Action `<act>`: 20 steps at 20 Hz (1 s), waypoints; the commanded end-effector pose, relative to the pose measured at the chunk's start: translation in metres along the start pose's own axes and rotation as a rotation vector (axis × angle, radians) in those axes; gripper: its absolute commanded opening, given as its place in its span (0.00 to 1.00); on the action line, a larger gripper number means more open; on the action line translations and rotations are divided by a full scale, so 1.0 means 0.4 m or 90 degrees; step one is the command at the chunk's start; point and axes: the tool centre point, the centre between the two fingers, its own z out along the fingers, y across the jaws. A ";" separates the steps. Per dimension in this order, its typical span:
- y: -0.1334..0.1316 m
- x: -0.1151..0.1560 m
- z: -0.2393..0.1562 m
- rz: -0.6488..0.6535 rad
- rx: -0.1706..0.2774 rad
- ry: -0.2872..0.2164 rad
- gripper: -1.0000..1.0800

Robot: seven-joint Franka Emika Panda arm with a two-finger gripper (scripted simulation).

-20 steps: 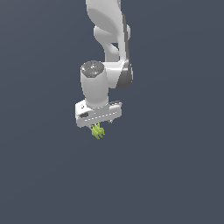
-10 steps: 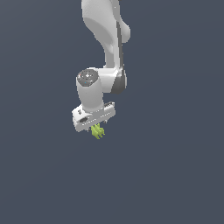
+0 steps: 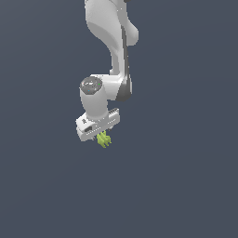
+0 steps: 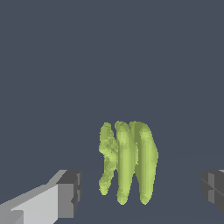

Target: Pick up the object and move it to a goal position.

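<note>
The object (image 3: pixel 104 140) is a small lime-green lumpy piece of three ridged discs side by side, lying on the dark grey floor. My white gripper (image 3: pixel 101 135) hangs straight over it, and the piece pokes out below the hand. In the wrist view the object (image 4: pixel 127 164) stands between the two grey fingertips. One fingertip (image 4: pixel 70 193) and the other (image 4: pixel 213 190) each leave a clear gap to it. The gripper (image 4: pixel 142 193) is open and touches nothing.
Flat, dark grey floor (image 3: pixel 186 186) lies all around. The white arm (image 3: pixel 114 42) rises from the hand toward the exterior view's top.
The hand has shifted slightly toward the exterior view's left and a little lower over the object. The object has stayed in place.
</note>
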 end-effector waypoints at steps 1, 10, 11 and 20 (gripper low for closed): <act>0.000 0.000 0.000 0.000 0.000 0.000 0.96; -0.002 -0.002 0.075 -0.002 0.000 0.000 0.96; -0.002 -0.003 0.088 -0.002 0.000 0.000 0.96; 0.000 -0.001 0.126 -0.003 0.000 0.000 0.00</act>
